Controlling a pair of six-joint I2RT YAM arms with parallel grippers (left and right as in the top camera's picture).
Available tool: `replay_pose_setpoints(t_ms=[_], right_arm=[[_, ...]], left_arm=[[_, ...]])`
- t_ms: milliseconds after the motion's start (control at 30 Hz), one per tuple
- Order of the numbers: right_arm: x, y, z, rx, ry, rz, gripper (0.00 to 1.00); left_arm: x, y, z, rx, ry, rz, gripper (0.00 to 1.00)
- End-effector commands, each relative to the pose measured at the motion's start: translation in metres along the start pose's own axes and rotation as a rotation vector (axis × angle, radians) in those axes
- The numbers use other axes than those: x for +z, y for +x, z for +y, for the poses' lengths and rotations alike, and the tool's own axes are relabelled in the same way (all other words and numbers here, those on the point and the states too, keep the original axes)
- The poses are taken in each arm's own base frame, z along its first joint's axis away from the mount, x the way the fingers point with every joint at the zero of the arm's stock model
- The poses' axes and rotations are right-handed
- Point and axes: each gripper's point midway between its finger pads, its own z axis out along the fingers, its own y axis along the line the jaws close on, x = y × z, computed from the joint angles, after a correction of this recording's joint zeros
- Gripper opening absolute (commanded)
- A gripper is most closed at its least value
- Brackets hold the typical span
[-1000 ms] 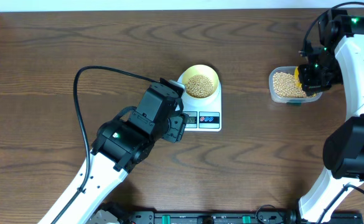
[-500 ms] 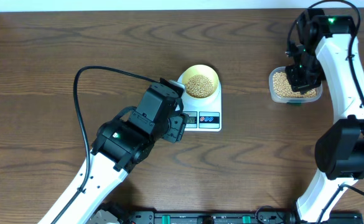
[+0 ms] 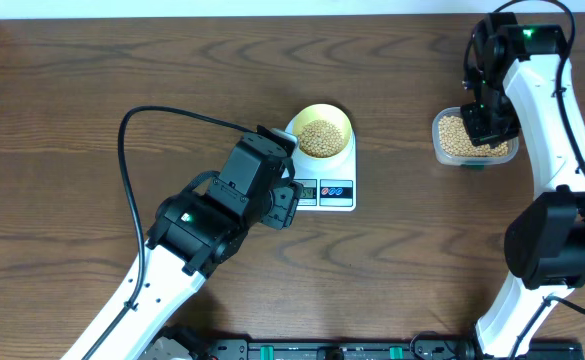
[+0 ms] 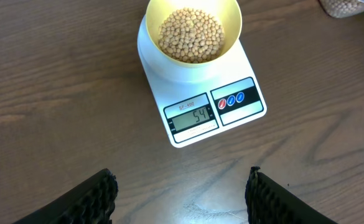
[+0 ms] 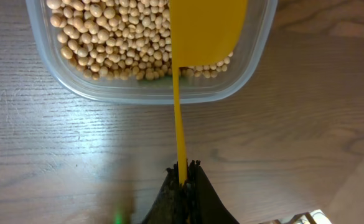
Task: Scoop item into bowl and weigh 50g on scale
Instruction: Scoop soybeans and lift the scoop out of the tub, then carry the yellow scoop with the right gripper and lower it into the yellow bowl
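Observation:
The pale-yellow bowl (image 3: 345,121) (image 4: 233,18) stands on the white scale (image 3: 340,198) (image 4: 244,115), filled with tan beans (image 3: 320,138) (image 4: 190,34). The scale's display (image 4: 193,115) reads 54. My left gripper (image 4: 182,180) (image 3: 288,196) hovers open over bare wood just in front of the scale, nothing between its fingers. My right gripper (image 5: 183,167) (image 3: 488,122) is shut on the thin handle of a yellow scoop (image 5: 206,28). The scoop's blade lies over the beans (image 5: 107,37) in the clear plastic tub (image 5: 257,53) (image 3: 438,148) at the right.
A black cable (image 3: 172,115) loops over the table left of the scale. The table's far edge (image 3: 272,14) runs along the top. Something small and green (image 3: 472,166) peeks from under the tub's front.
My right arm has turned a little, keeping the scoop over the tub's beans. The left arm, bowl and scale have not moved.

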Motion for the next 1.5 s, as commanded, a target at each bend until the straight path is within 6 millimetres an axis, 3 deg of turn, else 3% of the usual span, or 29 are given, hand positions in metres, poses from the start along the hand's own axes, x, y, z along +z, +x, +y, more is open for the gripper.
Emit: replay_pose_setpoints(t_ms=[0,200,400,533,833,1467], right_arm=[[-0.015,-0.009,-0.003,0.031,0.031,-0.050,0.01],[-0.036,-0.027,0.013,0.031,-0.060,-0.149,0.01],[-0.071,-0.061,0.082,-0.121,-0.399,-0.341,0.01],[-0.088,-0.070,0.116,-0.227,-0.483,-0.415,0.01],[-0.099,-0.067,0.162,-0.450,-0.459,-0.465,0.01],[-0.085,-0.035,0.208,-0.640,-0.528,-0.379,0.01]], left_arm=[[-0.008,-0.010,0.002,-0.011,-0.006,-0.033,0.69],[-0.008,-0.010,0.002,-0.011,-0.006,-0.033,0.69],[-0.008,-0.010,0.002,-0.011,-0.006,-0.033,0.69],[-0.008,-0.010,0.002,-0.011,-0.006,-0.033,0.69],[-0.008,-0.010,0.002,-0.012,-0.006,-0.033,0.69],[-0.008,-0.010,0.002,-0.011,-0.006,-0.033,0.69]])
